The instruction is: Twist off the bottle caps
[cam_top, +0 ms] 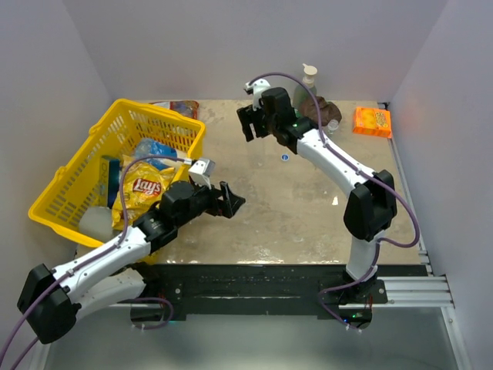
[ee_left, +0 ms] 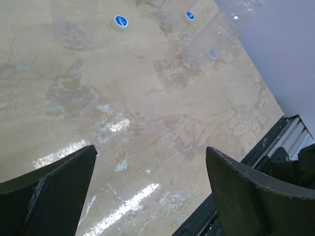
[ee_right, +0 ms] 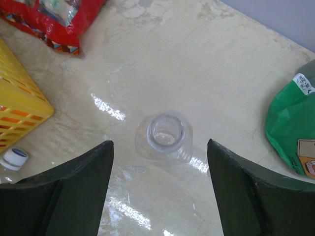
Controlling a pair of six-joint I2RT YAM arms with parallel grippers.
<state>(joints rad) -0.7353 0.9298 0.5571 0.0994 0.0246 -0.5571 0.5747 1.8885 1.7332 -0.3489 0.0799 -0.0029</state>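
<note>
In the right wrist view a clear ribbed bottle [ee_right: 165, 136] stands upright on the table with its neck open and no cap on it. My right gripper [ee_right: 160, 143] hangs open above it, one finger on each side, not touching; in the top view it [cam_top: 248, 123] is at the back middle. A white and blue cap [ee_right: 14, 158] lies beside the basket. My left gripper [ee_left: 151, 150] is open and empty well above bare table [cam_top: 231, 199]. Ahead of it lie two blue caps [ee_left: 120, 21] [ee_left: 190, 15] among faint clear bottles [ee_left: 74, 27] [ee_left: 209, 42]. One blue cap [cam_top: 285, 158] shows in the top view.
A yellow basket [cam_top: 73, 173] with a Lay's bag [cam_top: 146, 187] stands at the left. A red packet [cam_top: 183, 108] and a green pump bottle [cam_top: 308, 83] are at the back. An orange pack [cam_top: 372, 121] lies back right. A green bag [ee_right: 293, 125] lies right of the open bottle.
</note>
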